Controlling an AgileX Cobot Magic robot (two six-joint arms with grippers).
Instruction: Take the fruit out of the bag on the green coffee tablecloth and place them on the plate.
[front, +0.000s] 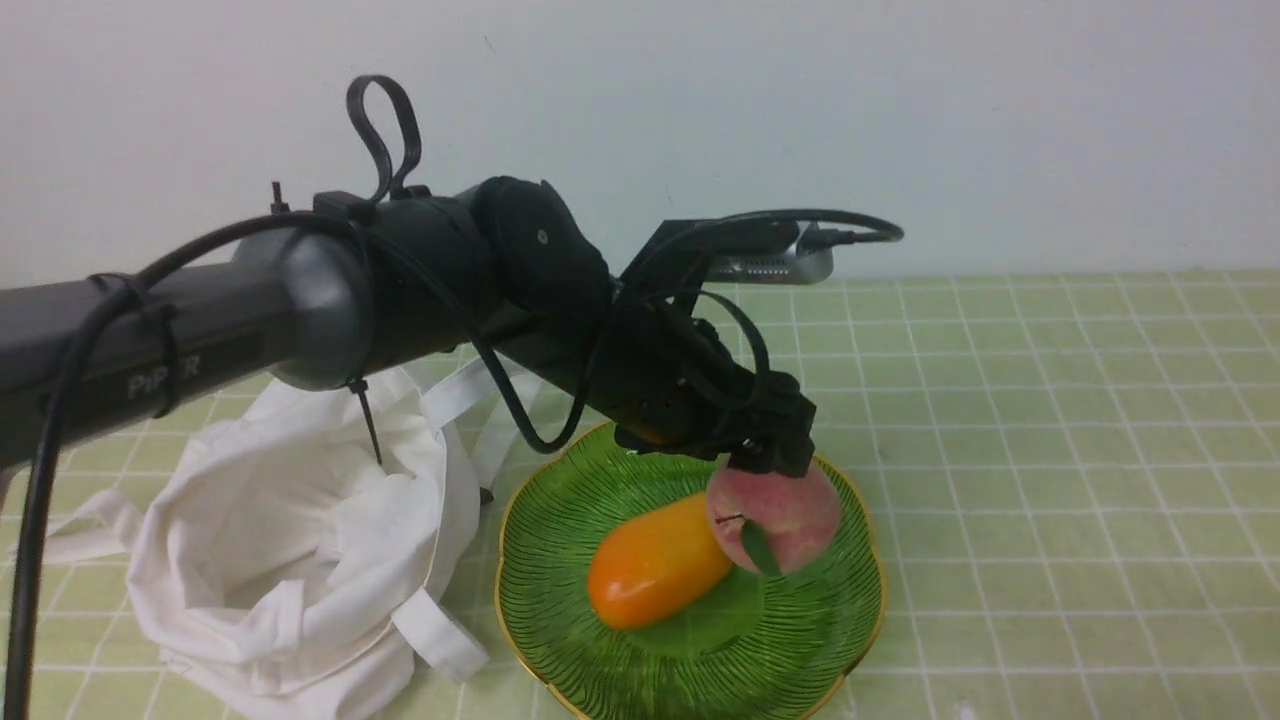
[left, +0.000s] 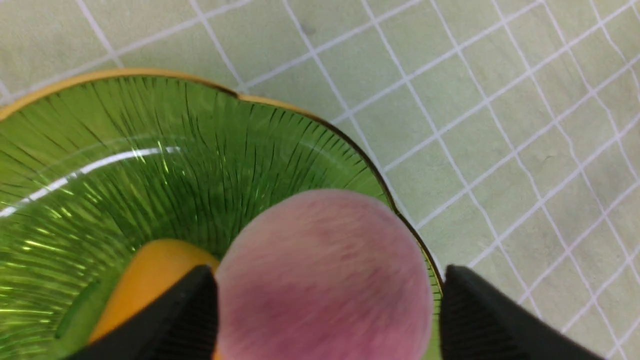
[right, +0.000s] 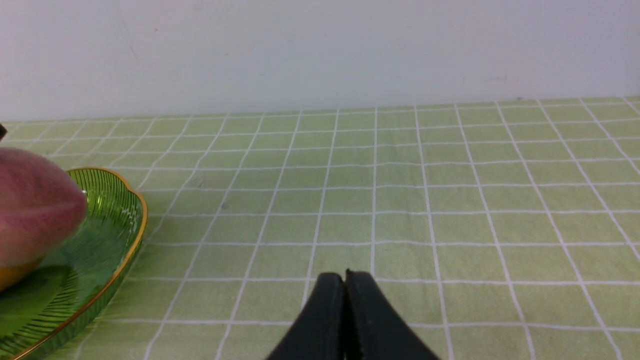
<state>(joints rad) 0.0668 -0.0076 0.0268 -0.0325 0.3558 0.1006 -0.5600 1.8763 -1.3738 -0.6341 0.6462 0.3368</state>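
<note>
The pink peach (front: 775, 515) sits low over the green glass plate (front: 830, 640), against the orange-yellow fruit (front: 655, 565). My left gripper (front: 765, 462) is right above the peach, and its fingers (left: 190, 310) straddle it. In the left wrist view the peach (left: 325, 280) is blurred, one finger touches it, and a thin gap shows at the other, so the gripper is open. The white bag (front: 290, 540) lies slumped to the left of the plate on the green tablecloth (front: 1050, 450). My right gripper (right: 345, 275) is shut and empty, low over the cloth to the right of the plate (right: 110, 220).
The left arm reaches across above the bag and the plate's back rim. The bag's straps trail beside the plate's left edge. A pale wall stands behind the table. Bare cloth lies right of the plate.
</note>
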